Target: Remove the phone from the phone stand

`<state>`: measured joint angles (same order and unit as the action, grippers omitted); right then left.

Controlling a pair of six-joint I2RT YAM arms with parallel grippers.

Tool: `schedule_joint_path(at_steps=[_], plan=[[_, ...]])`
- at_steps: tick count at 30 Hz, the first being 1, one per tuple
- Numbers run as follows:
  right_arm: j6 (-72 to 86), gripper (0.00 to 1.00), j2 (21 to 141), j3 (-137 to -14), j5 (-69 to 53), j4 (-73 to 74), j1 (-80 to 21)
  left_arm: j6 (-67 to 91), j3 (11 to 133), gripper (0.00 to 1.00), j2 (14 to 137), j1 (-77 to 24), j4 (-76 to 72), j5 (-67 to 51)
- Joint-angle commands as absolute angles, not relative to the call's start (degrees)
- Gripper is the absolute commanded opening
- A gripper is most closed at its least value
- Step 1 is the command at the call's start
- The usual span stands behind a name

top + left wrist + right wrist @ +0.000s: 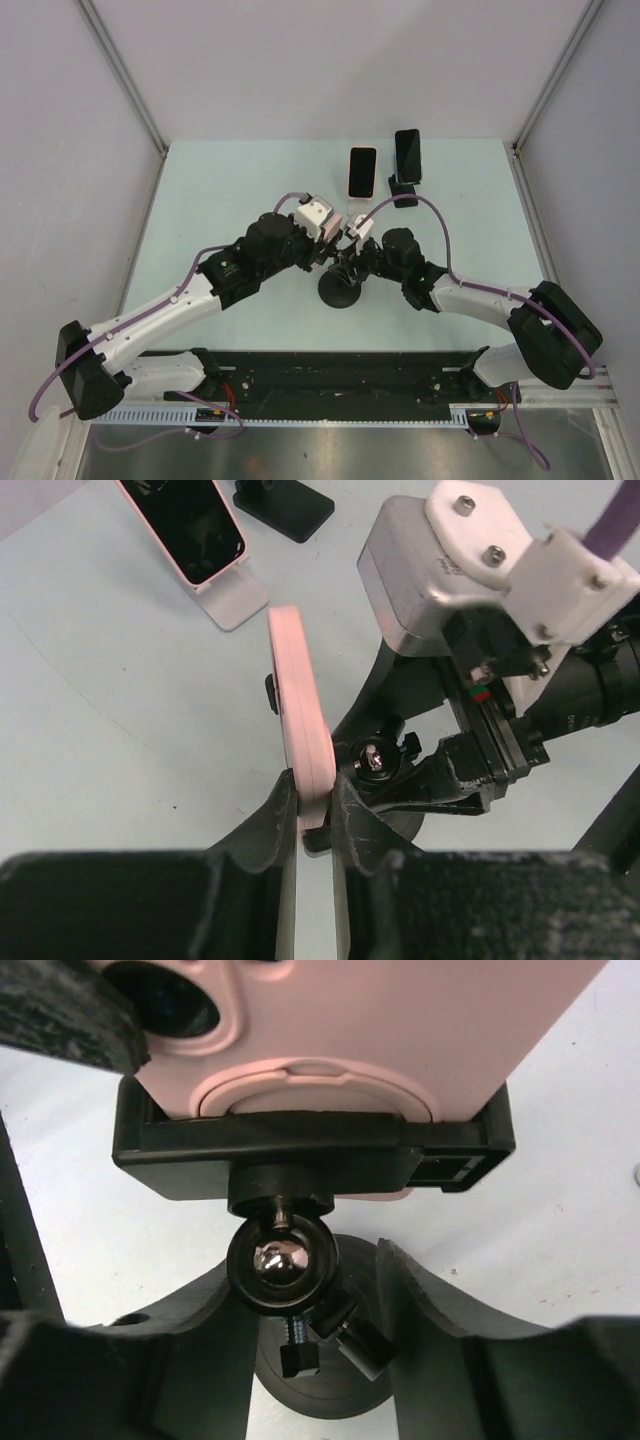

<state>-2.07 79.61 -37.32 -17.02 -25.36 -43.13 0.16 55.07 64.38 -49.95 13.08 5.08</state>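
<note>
A phone in a pink case (300, 710) stands on edge in the black clamp (300, 1155) of the phone stand, whose round base (340, 290) rests mid-table. My left gripper (315, 805) is shut on the phone's upper part, one finger on each face. In the right wrist view the phone (380, 1030) fills the top, with the stand's ball joint (280, 1265) below it. My right gripper (310, 1300) straddles that joint. Its left finger touches the socket; a gap shows before the right finger.
At the back of the table a second pink-cased phone (362, 172) leans on a white stand (235, 595). A dark phone (407, 155) sits on a black stand (404, 190) beside it. Grey walls close in three sides. Both arms meet at the table's centre.
</note>
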Motion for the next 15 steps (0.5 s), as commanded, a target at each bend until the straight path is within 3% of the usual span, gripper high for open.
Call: schedule_joint_path(at_steps=[1,5,9,15], plan=[[-3.6,0.43,80.16,-39.2,-16.27,-29.44,-44.65,1.93,55.28,0.14,62.49,-50.1,8.26,0.44],[-3.78,0.2,80.07,-39.2,-14.94,-29.36,-45.53,2.99,54.49,0.42,62.67,-50.1,8.0,1.32],[-4.39,0.0,79.63,-39.2,-13.28,-28.48,-46.49,5.27,54.14,0.57,63.1,-50.1,7.21,4.39],[-4.57,0.0,79.01,-39.2,-10.99,-27.42,-48.08,7.21,53.09,0.61,64.07,-50.1,4.31,10.19]])
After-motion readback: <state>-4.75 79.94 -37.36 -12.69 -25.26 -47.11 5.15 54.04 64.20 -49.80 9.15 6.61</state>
